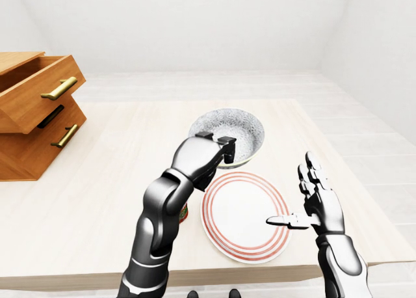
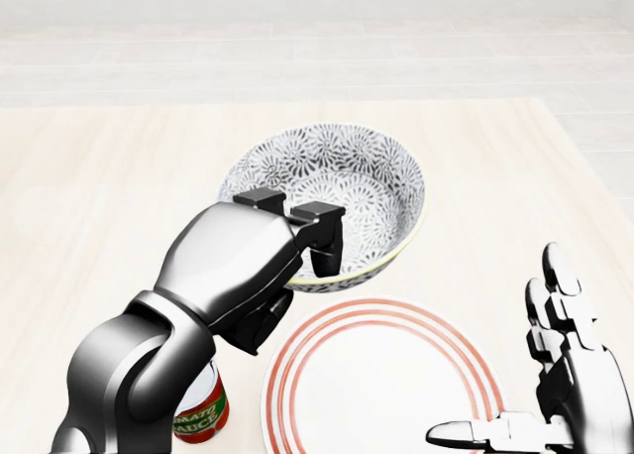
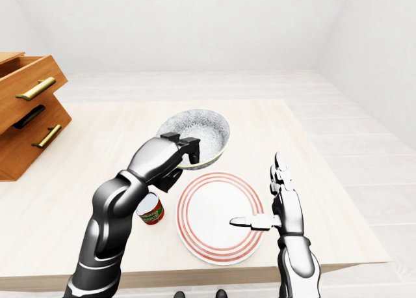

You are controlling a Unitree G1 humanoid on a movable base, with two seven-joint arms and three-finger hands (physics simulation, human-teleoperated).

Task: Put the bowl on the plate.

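Bowl [image 2: 342, 191]: round, deep, glossy ceramic look, dense grey-on-white floral print inside and out, thin pale-yellow rim. It is tilted and held up off the bench [image 2: 99, 196] by the left hand [image 2: 243, 261], whose fingers [image 2: 319, 238] are clamped over the near rim with the thumb underneath. In the head view it sits just above the plate's top-left rim. Plate [image 2: 376, 385]: flat, white, red concentric rings near the edge, lying on the bench. Right hand [image 2: 570, 395]: spread wide, fingers upright, thumb pointing left over the plate's right side, holding nothing. Tomato sauce can [image 3: 151, 210]: red label, metal top, beside the plate. Bench is pale wood grain. Wooden drawer unit [image 1: 32, 109] with brass handles at the left of the left-eye view.
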